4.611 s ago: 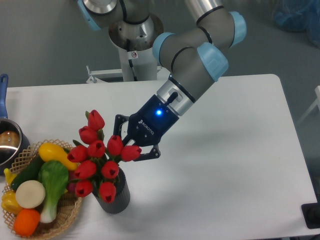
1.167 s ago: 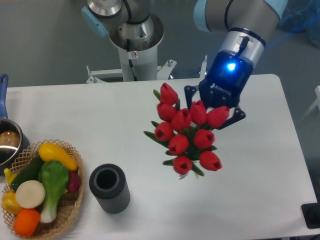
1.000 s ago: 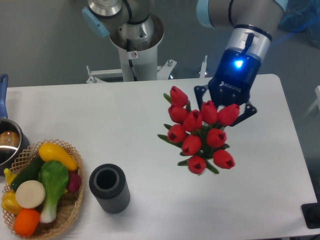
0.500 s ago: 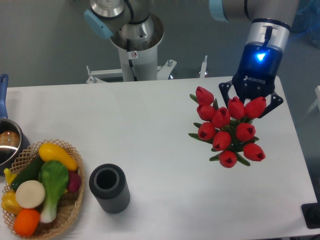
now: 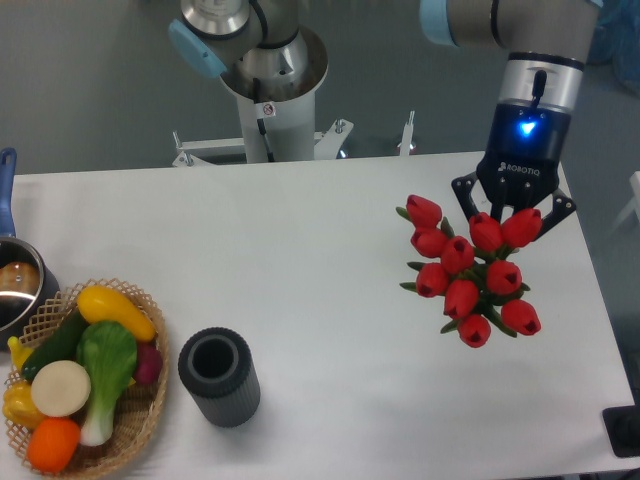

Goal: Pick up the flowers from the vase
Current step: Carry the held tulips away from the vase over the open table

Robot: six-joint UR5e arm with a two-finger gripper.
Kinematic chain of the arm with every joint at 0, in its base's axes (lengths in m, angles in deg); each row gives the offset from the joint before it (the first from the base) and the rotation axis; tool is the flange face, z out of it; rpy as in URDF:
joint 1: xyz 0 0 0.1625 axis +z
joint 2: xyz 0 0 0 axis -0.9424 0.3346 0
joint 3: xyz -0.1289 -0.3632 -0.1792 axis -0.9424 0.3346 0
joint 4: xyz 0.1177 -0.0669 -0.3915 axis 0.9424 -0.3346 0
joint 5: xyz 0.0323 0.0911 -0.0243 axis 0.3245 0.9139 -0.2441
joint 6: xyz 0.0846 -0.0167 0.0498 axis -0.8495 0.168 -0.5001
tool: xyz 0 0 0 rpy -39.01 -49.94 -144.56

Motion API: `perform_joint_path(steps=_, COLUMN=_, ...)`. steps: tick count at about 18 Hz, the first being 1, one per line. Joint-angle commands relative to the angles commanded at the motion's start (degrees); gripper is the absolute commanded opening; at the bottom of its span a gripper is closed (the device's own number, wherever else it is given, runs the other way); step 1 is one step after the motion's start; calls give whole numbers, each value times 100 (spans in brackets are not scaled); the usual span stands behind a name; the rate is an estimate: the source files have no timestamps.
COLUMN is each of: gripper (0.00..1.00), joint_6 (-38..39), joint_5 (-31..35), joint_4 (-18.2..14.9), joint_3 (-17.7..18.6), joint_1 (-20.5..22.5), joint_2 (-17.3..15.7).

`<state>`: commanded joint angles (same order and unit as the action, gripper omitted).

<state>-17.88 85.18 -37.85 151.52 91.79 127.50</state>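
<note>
The gripper (image 5: 512,222) has its jaws pinching the flowers (image 5: 468,272), which hang over the right part of the table (image 5: 300,260), well apart from the vase (image 5: 219,378) standing with nothing in it near the front left. The bunch looks light and springy, with 9 or so buds fanning loosely, so the hold belongs on the bundled stems, not the buds. The table's right edge is near; open room lies toward the middle, away from the basket (image 5: 75,380) and saucepan (image 5: 15,285)
</note>
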Motion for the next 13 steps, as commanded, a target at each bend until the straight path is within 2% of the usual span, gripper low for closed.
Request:
perform_joint_path(steps=5, gripper=12, joint_6=0, joint_5=571, joint_4=-26, joint_3=0, joint_1=-35, joint_2=9)
perform_joint_path(steps=8, gripper=14, joint_6=-9, joint_5=1159, joint_4=-105, joint_3=-35, joint_1=-350, joint_2=52)
perform_joint_path(steps=13, gripper=15, joint_6=-404, joint_5=2135, joint_4=-833, joint_3=-88, joint_1=-642, joint_2=88)
